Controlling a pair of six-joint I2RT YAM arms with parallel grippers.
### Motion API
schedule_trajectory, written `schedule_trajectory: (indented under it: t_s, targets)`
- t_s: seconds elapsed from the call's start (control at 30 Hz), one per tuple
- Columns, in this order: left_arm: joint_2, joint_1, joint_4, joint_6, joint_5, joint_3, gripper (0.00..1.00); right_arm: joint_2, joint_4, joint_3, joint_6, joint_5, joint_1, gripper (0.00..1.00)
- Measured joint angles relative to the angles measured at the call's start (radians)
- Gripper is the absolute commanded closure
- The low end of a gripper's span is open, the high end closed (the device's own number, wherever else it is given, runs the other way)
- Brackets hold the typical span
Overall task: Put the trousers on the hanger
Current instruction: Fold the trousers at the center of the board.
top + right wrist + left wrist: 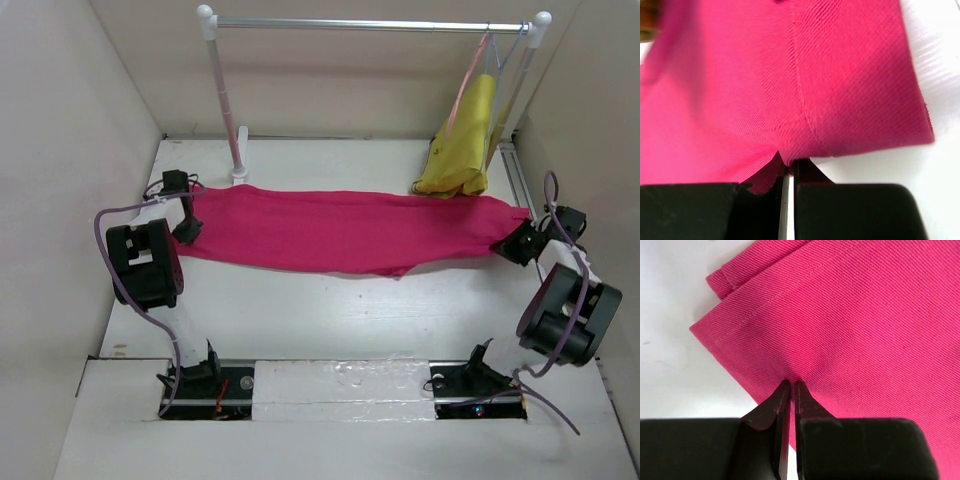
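both tools clamped on the trousers [340, 232]. left tool [791, 385] pinches the edge near a hem corner, right tool [788, 165] pinches the opposite end by a seam, jaws together on cloth. garment lies stretched flat across the surface [330, 320], one tool per end, likely for tension so it lies straight and flat on the table. hanger [468, 88] hangs on the rail [370, 24] back right, next to the yellow garment [465, 150]. trousers not on it yet.

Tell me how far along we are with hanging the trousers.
Done: left gripper and right gripper each shut on an end of the trousers. In hand: cloth stretched across the table. Remaining: getting it onto the hanger, hanging untouched on the rail.
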Motion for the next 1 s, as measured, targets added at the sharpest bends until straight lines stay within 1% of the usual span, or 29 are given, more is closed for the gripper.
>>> schedule_trajectory:
  t_s: [0.03, 0.07, 0.13, 0.27, 0.4, 0.5, 0.53, 0.57, 0.6, 0.63, 0.67, 0.7, 0.73, 0.77, 0.83, 0.87, 0.97, 1.0]
  targets:
    - [0.0, -0.002, -0.014, 0.0, -0.02, 0.003, 1.0, -0.08, -0.041, 0.0, -0.008, 0.008, 0.01, 1.0]
    - [0.0, -0.004, -0.028, 0.0, -0.039, 0.005, 1.0, -0.085, -0.043, 0.0, -0.009, 0.008, 0.01, 1.0]
    - [-0.002, -0.008, -0.05, 0.001, -0.081, 0.006, 1.0, -0.158, -0.089, 0.0, -0.018, 0.008, 0.016, 1.0]
    - [-0.032, -0.008, -0.091, 0.011, -0.158, -0.01, 1.0, -0.28, -0.212, 0.0, -0.058, 0.005, 0.017, 1.0]
    - [-0.136, -0.008, -0.118, 0.024, -0.223, -0.069, 1.0, -0.348, -0.322, -0.004, -0.101, 0.023, 0.001, 1.0]
    - [-0.235, -0.004, -0.128, 0.031, -0.251, -0.114, 1.0, -0.361, -0.379, -0.007, -0.125, 0.039, -0.022, 1.0]
    - [-0.27, -0.003, -0.129, 0.034, -0.259, -0.134, 1.0, -0.363, -0.385, -0.013, -0.129, 0.045, -0.027, 0.98]
    - [-0.303, -0.003, -0.128, 0.039, -0.265, -0.153, 1.0, -0.366, -0.389, -0.024, -0.132, 0.051, -0.03, 0.86]
    - [-0.33, -0.003, -0.131, 0.04, -0.272, -0.17, 1.0, -0.368, -0.388, -0.036, -0.132, 0.057, -0.031, 0.68]
    - [-0.351, -0.002, -0.137, 0.041, -0.278, -0.181, 0.8, -0.366, -0.384, -0.05, -0.137, 0.062, -0.033, 0.41]
    - [-0.363, 0.0, -0.144, 0.048, -0.292, -0.182, 0.75, -0.358, -0.38, -0.056, -0.141, 0.067, -0.036, 0.35]
    - [-0.368, 0.006, -0.142, 0.05, -0.303, -0.179, 0.64, -0.343, -0.37, -0.056, -0.154, 0.074, -0.042, 0.28]
    - [-0.368, 0.014, -0.143, 0.053, -0.308, -0.171, 0.43, -0.321, -0.367, -0.049, -0.165, 0.075, -0.05, 0.26]
    - [-0.368, 0.021, -0.15, 0.051, -0.308, -0.159, 0.33, -0.297, -0.365, -0.037, -0.176, 0.075, -0.051, 0.26]
    - [-0.368, 0.031, -0.158, 0.043, -0.293, -0.124, 0.23, -0.257, -0.367, 0.0, -0.193, 0.071, -0.033, 0.26]
    - [-0.368, 0.034, -0.162, 0.039, -0.283, -0.098, 0.21, -0.246, -0.37, 0.024, -0.2, 0.078, -0.012, 0.26]
    - [-0.361, 0.034, -0.166, 0.027, -0.252, -0.023, 0.2, -0.261, -0.366, 0.081, -0.227, 0.094, 0.058, 0.28]
    - [-0.358, 0.029, -0.165, 0.022, -0.24, -0.002, 0.21, -0.281, -0.36, 0.088, -0.232, 0.103, 0.074, 0.35]
